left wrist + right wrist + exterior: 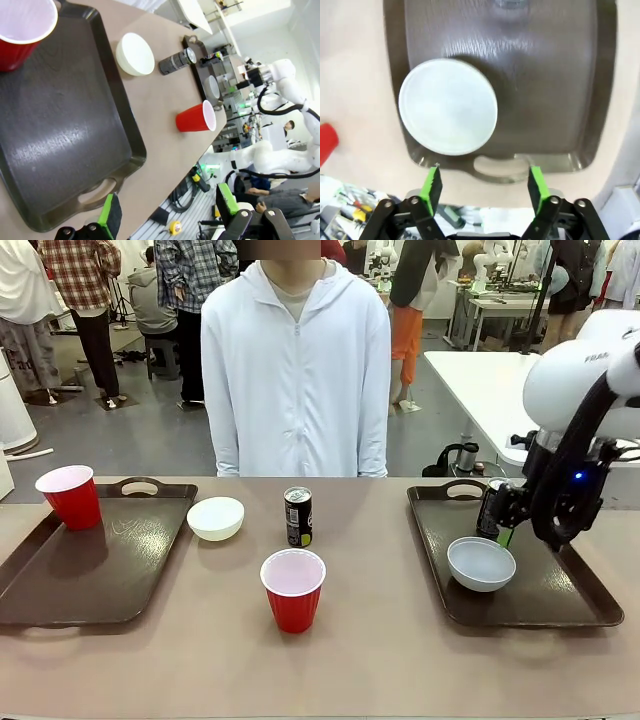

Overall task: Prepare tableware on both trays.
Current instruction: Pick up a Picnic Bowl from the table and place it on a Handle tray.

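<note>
A long tan table [400, 660] stands in a busy room, and a person [295, 370] in a white hooded top stands at its far side. 2 dark brown trays lie on the table, 1 at each end.

The left tray [100, 580] has the left red cup [70, 497] standing upright in its far left corner. The rest of that tray is bare. The left bowl [216, 518], small and white, sits on the table just beside the left tray's right rim. To the right of this bowl, the middle can [298, 517], slim and dark, stands upright near the middle of the table. The middle red cup [293, 590] stands upright on the near side of that can, apart from it.

The right tray [560, 590] holds the right bowl [481, 563] in its near left part. A dark right can [491, 508] seems to stand on the far part of this tray, but the arm hides some of it.

The right gripper [484, 175] hangs above the right tray. Its jaws are spread wide and hold nothing.

The left gripper [169, 207] hangs outside the front view. Its jaws are spread wide too, with nothing between them.
</note>
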Robot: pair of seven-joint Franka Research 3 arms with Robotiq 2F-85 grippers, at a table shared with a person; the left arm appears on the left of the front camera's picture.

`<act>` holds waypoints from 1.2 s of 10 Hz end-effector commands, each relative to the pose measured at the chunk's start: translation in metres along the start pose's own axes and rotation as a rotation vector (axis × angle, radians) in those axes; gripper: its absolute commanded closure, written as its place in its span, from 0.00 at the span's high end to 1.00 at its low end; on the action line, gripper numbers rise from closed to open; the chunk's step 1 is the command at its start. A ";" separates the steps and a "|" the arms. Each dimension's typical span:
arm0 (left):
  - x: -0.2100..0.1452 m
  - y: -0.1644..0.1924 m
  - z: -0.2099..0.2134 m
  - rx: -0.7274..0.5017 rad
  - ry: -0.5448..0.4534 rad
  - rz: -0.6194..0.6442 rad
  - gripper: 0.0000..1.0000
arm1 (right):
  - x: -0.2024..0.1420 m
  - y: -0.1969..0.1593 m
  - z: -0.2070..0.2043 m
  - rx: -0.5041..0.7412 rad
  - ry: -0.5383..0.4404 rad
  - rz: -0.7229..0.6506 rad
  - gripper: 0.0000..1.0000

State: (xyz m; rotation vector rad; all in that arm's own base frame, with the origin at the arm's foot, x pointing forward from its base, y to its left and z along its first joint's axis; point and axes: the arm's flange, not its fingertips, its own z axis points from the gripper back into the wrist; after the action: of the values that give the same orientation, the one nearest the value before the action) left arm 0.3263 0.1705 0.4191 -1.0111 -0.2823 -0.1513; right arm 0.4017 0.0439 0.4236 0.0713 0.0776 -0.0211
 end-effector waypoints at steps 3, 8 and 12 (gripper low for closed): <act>-0.001 -0.001 0.001 -0.013 -0.009 -0.009 1.00 | -0.022 0.016 0.022 -0.094 0.015 -0.001 1.00; -0.001 -0.001 0.001 -0.013 -0.009 -0.009 1.00 | -0.023 0.011 0.024 -0.036 0.004 -0.010 1.00; -0.001 -0.001 0.001 -0.013 -0.009 -0.009 1.00 | -0.023 0.011 0.024 -0.036 0.004 -0.010 1.00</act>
State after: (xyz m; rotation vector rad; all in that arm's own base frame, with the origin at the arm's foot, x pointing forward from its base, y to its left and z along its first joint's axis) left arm 0.3263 0.1705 0.4191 -1.0111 -0.2821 -0.1514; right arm 0.3780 0.0525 0.4522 0.0213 0.0891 -0.0251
